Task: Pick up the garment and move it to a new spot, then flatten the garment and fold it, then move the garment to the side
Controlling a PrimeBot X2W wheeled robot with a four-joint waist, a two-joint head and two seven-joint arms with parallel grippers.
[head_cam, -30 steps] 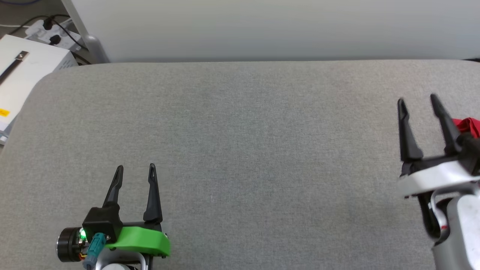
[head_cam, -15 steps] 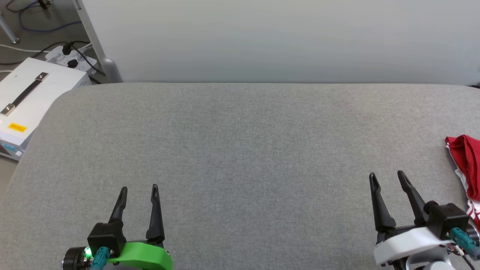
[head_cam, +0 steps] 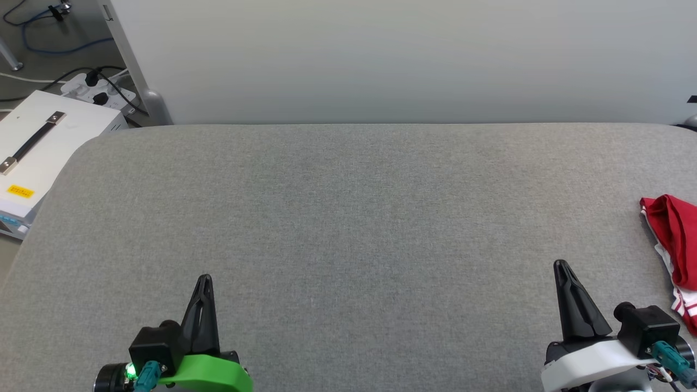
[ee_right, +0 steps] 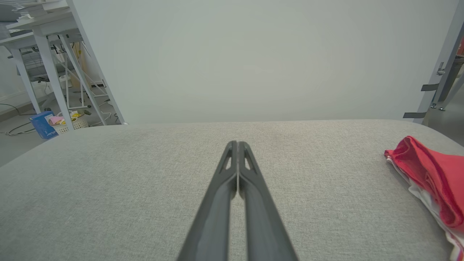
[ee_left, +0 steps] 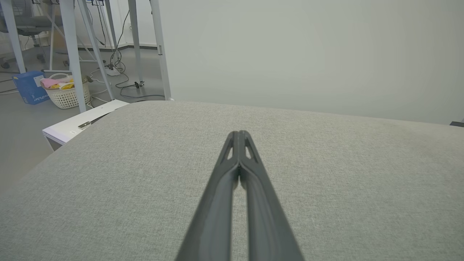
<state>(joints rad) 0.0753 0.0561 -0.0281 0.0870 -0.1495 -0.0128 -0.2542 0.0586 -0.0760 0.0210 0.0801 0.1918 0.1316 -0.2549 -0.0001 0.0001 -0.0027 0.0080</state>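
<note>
Both pincers closed tight and empty above the grey bench.
Left pincer sits lower left in the head view, right pincer lower right; the garment, a folded red-and-white bundle, lies at the right edge, cut off by the frame.

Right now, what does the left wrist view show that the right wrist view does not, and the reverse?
Left wrist view, not the right one: the shut left gripper and a flat white box beside the table's corner.
Right wrist view, not the left one: the shut right gripper and the red and white garment, lying on the table at that view's right edge, apart from the gripper.
Both: the grey table, the pale wall, and a white basket next to a blue box on the floor.
</note>
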